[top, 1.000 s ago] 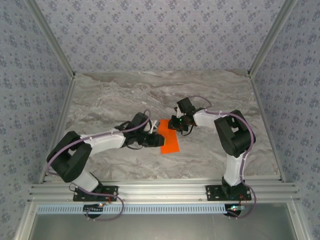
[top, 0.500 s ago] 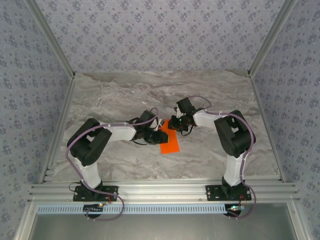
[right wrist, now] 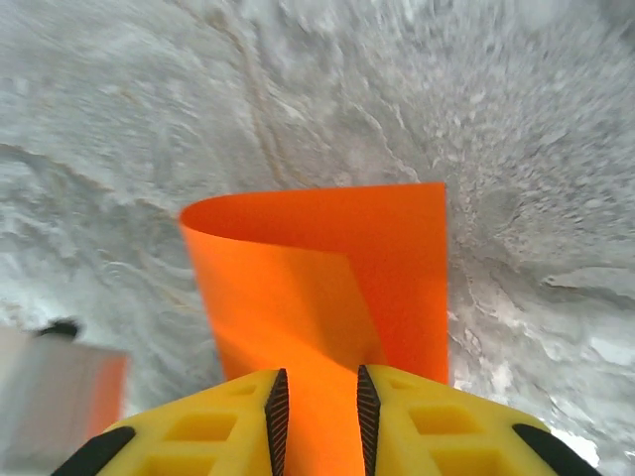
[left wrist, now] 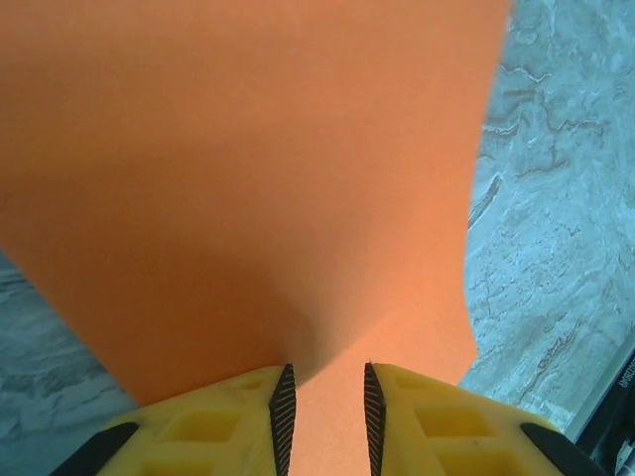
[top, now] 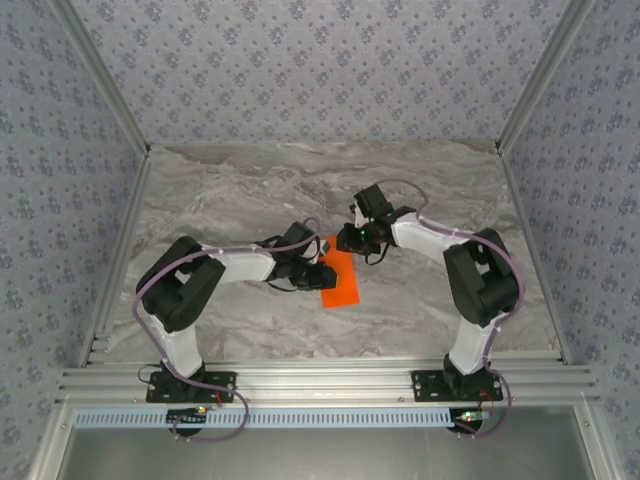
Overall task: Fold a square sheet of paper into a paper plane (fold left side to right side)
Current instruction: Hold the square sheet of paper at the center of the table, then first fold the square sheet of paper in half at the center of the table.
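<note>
The square sheet of paper [top: 339,283] is bright orange and lies mid-table, doubled over on itself into a narrow strip. In the right wrist view the paper [right wrist: 298,288] shows a rounded, uncreased bend at its far left edge, with the upper layer lying loosely over the lower. My right gripper [right wrist: 317,373] hovers at the strip's far end [top: 352,240], jaws slightly apart, orange showing between them. My left gripper [left wrist: 324,369] is low over the paper [left wrist: 248,169] from the left [top: 320,270], its jaws a narrow gap apart with the sheet's flat face behind them.
Grey marbled tabletop [top: 250,190] spreads on all sides of the paper. Patterned walls [top: 320,70] close the back and sides, and an aluminium rail [top: 320,382] with both arm bases runs along the near edge.
My left arm swung its elbow inward and pushed its gripper further onto the paper's left side. My right gripper's jaws widened and it shifted slightly toward the back.
</note>
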Action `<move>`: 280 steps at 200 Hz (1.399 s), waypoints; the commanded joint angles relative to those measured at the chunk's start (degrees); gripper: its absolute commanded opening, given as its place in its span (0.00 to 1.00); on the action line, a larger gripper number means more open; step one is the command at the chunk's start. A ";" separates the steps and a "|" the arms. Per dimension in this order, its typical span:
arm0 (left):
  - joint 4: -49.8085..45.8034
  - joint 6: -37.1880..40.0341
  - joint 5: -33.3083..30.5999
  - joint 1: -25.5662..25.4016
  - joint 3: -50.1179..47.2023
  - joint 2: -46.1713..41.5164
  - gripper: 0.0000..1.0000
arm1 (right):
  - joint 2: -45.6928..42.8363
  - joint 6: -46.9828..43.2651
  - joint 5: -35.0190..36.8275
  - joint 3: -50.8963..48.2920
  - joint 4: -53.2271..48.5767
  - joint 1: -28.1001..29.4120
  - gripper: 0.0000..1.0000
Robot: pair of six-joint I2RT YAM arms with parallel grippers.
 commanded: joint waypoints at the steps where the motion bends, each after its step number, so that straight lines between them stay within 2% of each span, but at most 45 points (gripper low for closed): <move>1: -3.82 0.68 -2.01 -0.81 1.11 2.08 0.27 | -6.30 -2.32 1.99 -3.18 -4.82 -0.13 0.29; 37: -5.16 1.05 -2.55 -1.25 2.45 2.08 0.27 | -13.49 0.86 -2.42 -14.20 -2.00 1.61 0.21; 71: -5.78 1.09 -2.80 -1.31 3.19 2.10 0.27 | -11.79 3.97 -4.00 -19.73 2.32 5.06 0.18; 114: -6.39 0.98 -2.66 -1.24 4.50 1.91 0.27 | -6.57 4.23 -0.65 -19.63 0.80 6.12 0.17; 174: -6.56 1.43 -1.84 0.26 10.18 3.93 0.29 | -4.07 1.62 4.09 -18.93 -6.30 6.02 0.16; 220: -7.10 2.46 -3.87 1.07 11.97 7.56 0.29 | -3.05 1.15 4.45 -18.28 -6.85 5.90 0.16; 280: -6.26 2.18 -9.19 2.36 9.61 7.44 0.29 | -2.46 0.79 6.53 -18.58 -8.93 5.77 0.15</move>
